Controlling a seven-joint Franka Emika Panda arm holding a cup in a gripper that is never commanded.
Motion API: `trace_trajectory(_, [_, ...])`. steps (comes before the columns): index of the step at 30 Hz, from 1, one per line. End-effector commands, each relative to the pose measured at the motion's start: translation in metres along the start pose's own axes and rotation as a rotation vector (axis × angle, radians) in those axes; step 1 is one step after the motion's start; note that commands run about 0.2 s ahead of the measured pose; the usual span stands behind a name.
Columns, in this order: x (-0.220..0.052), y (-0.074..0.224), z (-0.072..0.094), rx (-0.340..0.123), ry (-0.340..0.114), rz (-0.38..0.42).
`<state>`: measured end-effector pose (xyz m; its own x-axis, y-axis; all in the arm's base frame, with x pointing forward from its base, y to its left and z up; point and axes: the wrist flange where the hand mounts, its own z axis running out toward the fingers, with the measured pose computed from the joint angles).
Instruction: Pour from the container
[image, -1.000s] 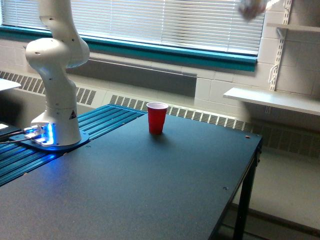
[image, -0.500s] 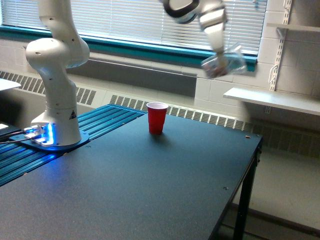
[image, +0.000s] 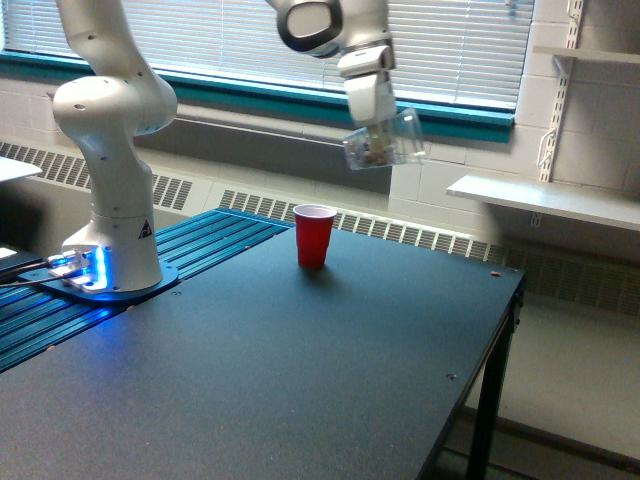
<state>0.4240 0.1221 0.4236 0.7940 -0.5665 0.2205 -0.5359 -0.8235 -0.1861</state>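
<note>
A clear plastic container (image: 388, 141) with small dark and coloured bits inside hangs in the air, tilted with its mouth up and toward the exterior view's right. My gripper (image: 377, 130) is shut on it from above. It hovers above and to the right of an opaque red cup (image: 314, 236), which stands upright on the dark table (image: 300, 370) near the far edge. The container and the red cup are well apart. The gripper's fingers are partly hidden behind the clear wall.
The arm's white base (image: 110, 200) stands at the table's left on a blue ribbed plate (image: 190, 250). The table's right edge (image: 490, 350) drops to the floor. A white shelf (image: 545, 198) and window blinds (image: 440, 50) lie behind.
The arm has swung in from the upper right, carrying the container leftward and slightly down, closer to the red cup. The red cup has not moved.
</note>
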Motion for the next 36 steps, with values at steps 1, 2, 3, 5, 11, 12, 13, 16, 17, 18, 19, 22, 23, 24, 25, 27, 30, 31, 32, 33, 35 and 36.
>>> trace_trajectory(1, [-0.043, -0.003, 0.0, -0.004, -0.05, -0.074])
trace_trajectory(2, [-0.051, -0.004, 0.0, -0.006, -0.061, -0.087])
trace_trajectory(3, [-0.06, -0.005, 0.001, -0.009, -0.072, -0.102])
trace_trajectory(5, [-0.075, -0.007, 0.001, -0.011, -0.089, -0.129])
trace_trajectory(11, [-0.121, -0.011, -0.005, -0.001, -0.155, -0.199])
trace_trajectory(12, [-0.128, -0.01, -0.006, 0.0, -0.167, -0.207])
trace_trajectory(13, [-0.136, -0.01, -0.007, 0.001, -0.179, -0.218])
trace_trajectory(16, [-0.156, -0.01, -0.011, 0.005, -0.21, -0.242])
trace_trajectory(17, [-0.162, -0.009, -0.012, 0.006, -0.222, -0.251])
trace_trajectory(18, [-0.169, -0.009, -0.014, 0.008, -0.232, -0.261])
trace_trajectory(19, [-0.174, -0.009, -0.015, 0.009, -0.241, -0.27])
trace_trajectory(22, [-0.189, -0.006, -0.017, 0.006, -0.275, -0.285])
trace_trajectory(23, [-0.193, -0.005, -0.018, 0.006, -0.285, -0.289])
trace_trajectory(24, [-0.196, -0.004, -0.018, 0.004, -0.293, -0.29])
trace_trajectory(25, [-0.199, -0.003, -0.019, 0.0, -0.3, -0.287])
trace_trajectory(27, [-0.205, -0.001, -0.019, -0.006, -0.316, -0.288])
trace_trajectory(30, [-0.214, 0.002, -0.017, -0.014, -0.35, -0.29])
trace_trajectory(31, [-0.218, 0.003, -0.016, -0.018, -0.357, -0.296])
trace_trajectory(32, [-0.222, 0.004, -0.015, -0.023, -0.363, -0.305])
trace_trajectory(33, [-0.225, 0.005, -0.014, -0.027, -0.374, -0.309])
trace_trajectory(35, [-0.232, 0.008, -0.011, -0.04, -0.384, -0.32])
trace_trajectory(36, [-0.234, 0.009, -0.01, -0.046, -0.387, -0.327])
